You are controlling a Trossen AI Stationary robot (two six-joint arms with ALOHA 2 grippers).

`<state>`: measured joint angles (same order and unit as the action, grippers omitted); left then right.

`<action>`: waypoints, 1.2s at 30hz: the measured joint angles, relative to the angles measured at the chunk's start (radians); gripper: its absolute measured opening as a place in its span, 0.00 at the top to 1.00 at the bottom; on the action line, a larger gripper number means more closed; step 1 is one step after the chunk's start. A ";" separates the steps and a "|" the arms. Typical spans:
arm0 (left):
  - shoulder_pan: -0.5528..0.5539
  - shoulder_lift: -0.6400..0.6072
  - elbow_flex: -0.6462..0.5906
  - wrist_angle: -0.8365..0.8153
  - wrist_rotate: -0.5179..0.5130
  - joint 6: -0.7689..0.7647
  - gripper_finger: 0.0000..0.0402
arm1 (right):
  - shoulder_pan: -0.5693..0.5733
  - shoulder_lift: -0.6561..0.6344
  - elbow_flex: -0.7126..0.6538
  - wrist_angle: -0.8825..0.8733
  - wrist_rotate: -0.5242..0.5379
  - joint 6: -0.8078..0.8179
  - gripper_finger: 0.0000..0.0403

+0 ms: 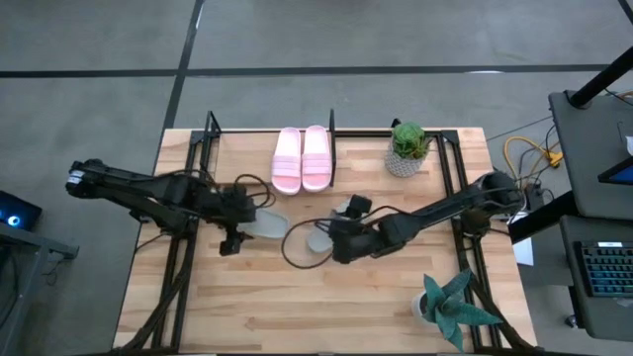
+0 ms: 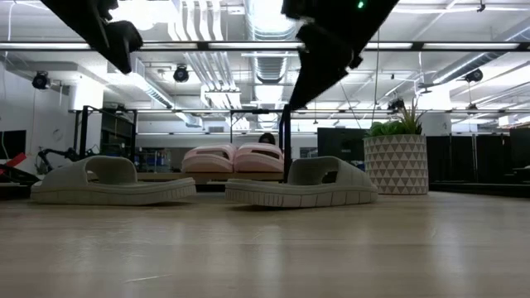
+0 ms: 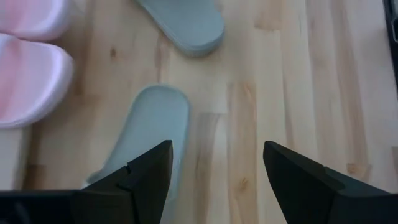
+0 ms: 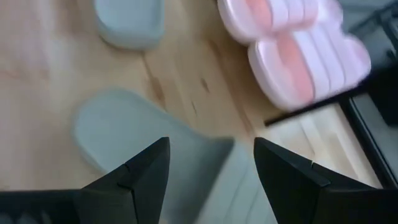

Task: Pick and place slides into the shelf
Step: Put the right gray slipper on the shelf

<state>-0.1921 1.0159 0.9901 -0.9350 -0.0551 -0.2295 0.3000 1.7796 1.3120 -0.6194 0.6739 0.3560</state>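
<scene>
Grey floor surrounds a light-wood tabletop [image 1: 326, 307] braced by black metal rods, and the low view looks across it into an open hall of ceiling ducts and strip lights. Toward 12 o'clock on the table sits the shelf [image 1: 257, 148], its board holding the two pink slides [image 1: 301, 158] side by side between thin black uprights. At about 1 o'clock a patterned plant pot [image 1: 406, 153] stands just beside the shelf, and a second plant [image 1: 450, 307] sits at 5 o'clock near the table's edge. Both grey-green slides lie on the bare wood near the centre — one [image 1: 265, 222] under the left gripper [image 1: 235, 225], the other [image 1: 318, 239] under the right gripper [image 1: 334, 237]. Each gripper hovers above its slide with jaws spread — neither grasps anything.
</scene>
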 joint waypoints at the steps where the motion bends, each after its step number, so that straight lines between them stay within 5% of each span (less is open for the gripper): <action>1: 0.000 -0.011 0.000 -0.001 -0.011 0.000 0.41 | -0.002 0.021 0.016 -0.038 0.000 0.026 0.44; 24: -0.001 -0.100 -0.065 -0.001 -0.082 0.004 0.41 | -0.085 0.233 0.081 -0.289 0.008 0.171 0.47; 36: 0.000 -0.084 -0.065 0.000 -0.082 0.010 0.41 | -0.092 0.231 0.084 -0.342 -0.048 0.161 0.95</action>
<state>-0.1925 0.9317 0.9249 -0.9352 -0.1368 -0.2195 0.2085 2.0106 1.3960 -0.9612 0.6259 0.5173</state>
